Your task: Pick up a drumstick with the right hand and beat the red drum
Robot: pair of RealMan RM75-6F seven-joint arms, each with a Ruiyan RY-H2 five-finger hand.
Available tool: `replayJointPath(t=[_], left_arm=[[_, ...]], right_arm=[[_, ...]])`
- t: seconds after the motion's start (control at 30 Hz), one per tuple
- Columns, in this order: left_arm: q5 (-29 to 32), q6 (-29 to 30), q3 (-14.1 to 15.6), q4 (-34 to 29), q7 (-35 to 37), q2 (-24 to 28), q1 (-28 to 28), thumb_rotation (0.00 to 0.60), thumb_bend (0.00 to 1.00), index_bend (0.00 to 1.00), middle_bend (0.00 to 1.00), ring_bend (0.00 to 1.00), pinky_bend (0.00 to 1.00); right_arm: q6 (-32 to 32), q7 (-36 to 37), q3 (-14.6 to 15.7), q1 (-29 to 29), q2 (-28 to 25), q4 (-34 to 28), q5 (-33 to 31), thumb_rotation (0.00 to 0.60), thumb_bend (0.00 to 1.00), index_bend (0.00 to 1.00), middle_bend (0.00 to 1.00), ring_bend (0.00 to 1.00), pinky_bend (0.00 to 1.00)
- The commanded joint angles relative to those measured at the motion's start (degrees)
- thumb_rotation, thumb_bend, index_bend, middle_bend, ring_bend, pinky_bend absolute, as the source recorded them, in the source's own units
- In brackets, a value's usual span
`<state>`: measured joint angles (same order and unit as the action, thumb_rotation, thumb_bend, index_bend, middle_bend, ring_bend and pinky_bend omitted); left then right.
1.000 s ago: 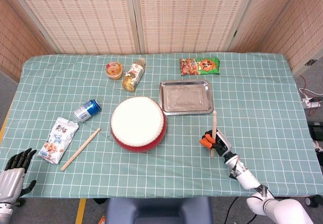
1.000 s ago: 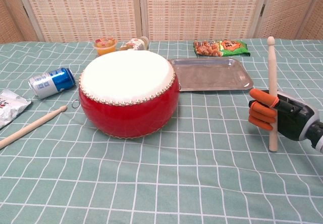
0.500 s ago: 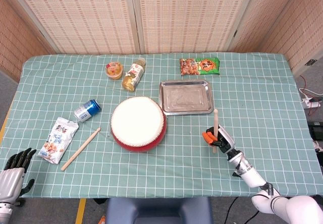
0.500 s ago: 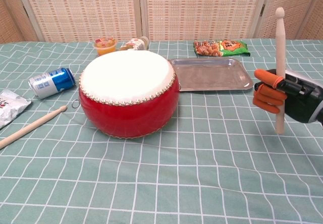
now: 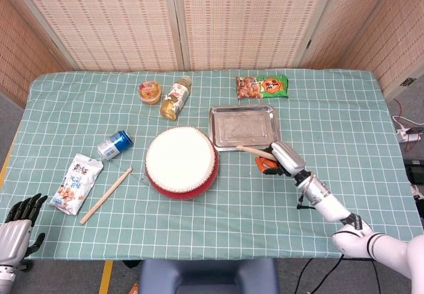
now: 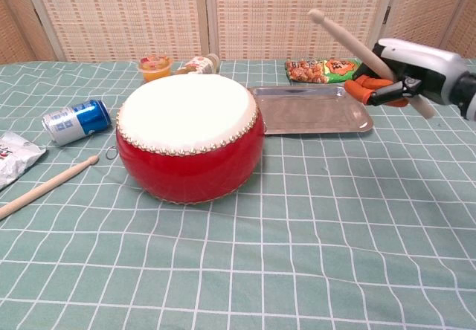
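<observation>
The red drum (image 5: 181, 161) (image 6: 189, 138) with a white skin sits at the table's middle. To its right, my right hand (image 5: 277, 159) (image 6: 393, 78) is raised above the table and grips a wooden drumstick (image 5: 250, 150) (image 6: 351, 41). The stick tilts up and left, its tip pointing toward the drum. A second drumstick (image 5: 106, 195) (image 6: 46, 186) lies flat on the cloth left of the drum. My left hand (image 5: 18, 222) hangs at the lower left corner, off the table, fingers spread and holding nothing.
A steel tray (image 5: 244, 127) (image 6: 311, 109) lies to the right of the drum, a little further back, under the raised stick. A snack bag (image 5: 263, 86), a bottle (image 5: 175, 98), a jelly cup (image 5: 150, 91), a blue can (image 5: 114, 144) and a white packet (image 5: 77, 183) lie around.
My right hand has risen and moved toward the tray. The drumstick it holds has swung from upright to a tilt, tip leaning left toward the drum.
</observation>
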<state>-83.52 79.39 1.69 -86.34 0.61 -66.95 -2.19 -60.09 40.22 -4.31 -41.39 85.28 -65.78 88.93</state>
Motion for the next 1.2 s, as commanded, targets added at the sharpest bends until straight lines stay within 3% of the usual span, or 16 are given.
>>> replayJointPath(t=[0.03, 0.13, 0.3, 0.57, 0.87, 0.97, 1.2], left_arm=[[-0.2, 0.0, 0.1, 0.3, 0.4, 0.0, 0.0, 0.600, 0.34, 0.00, 0.00, 0.00, 0.02], [-0.2, 0.1, 0.0, 0.7, 1.1, -0.1, 0.0, 0.600, 0.35, 0.00, 0.00, 0.00, 0.02], [-0.4, 0.2, 0.1, 1.4, 2.0, -0.3, 0.1, 0.600, 0.35, 0.00, 0.00, 0.00, 0.02], [-0.3, 0.1, 0.2, 2.4, 3.0, -0.5, 0.2, 0.600, 0.35, 0.00, 0.00, 0.00, 0.02], [-0.6, 0.1, 0.1, 3.4, 4.0, -0.8, 0.1, 0.600, 0.34, 0.00, 0.00, 0.00, 0.02], [-0.4, 0.1, 0.0, 3.5, 4.0, -0.8, 0.2, 0.600, 0.34, 0.00, 0.00, 0.00, 0.02], [-0.5, 0.3, 0.1, 3.3, 4.0, -0.7, 0.3, 0.600, 0.35, 0.00, 0.00, 0.00, 0.02]], right_arm=[[13.2, -36.9, -6.4, -9.3, -5.6, -9.9, -9.9, 0.542, 0.67, 1.00, 1.00, 1.00, 1.00], [16.5, -48.5, -7.6, -12.2, -4.5, -10.5, -15.1, 0.542, 0.67, 1.00, 1.00, 1.00, 1.00], [19.0, -60.2, -8.9, -16.1, -1.5, -10.6, -23.0, 0.544, 0.68, 1.00, 1.00, 1.00, 1.00], [19.4, -67.4, -9.1, -19.1, 1.0, -8.9, -28.2, 0.544, 0.68, 1.00, 1.00, 1.00, 1.00], [18.6, -82.2, -5.0, -23.3, 6.1, -4.0, -34.6, 0.543, 0.68, 1.00, 1.00, 1.00, 1.00], [16.8, -80.9, -6.2, -22.9, 6.7, -4.5, -35.9, 0.544, 0.68, 1.00, 1.00, 1.00, 1.00], [13.7, -58.8, -13.8, -17.8, 6.1, -8.4, -34.7, 0.544, 0.68, 1.00, 1.00, 1.00, 1.00]])
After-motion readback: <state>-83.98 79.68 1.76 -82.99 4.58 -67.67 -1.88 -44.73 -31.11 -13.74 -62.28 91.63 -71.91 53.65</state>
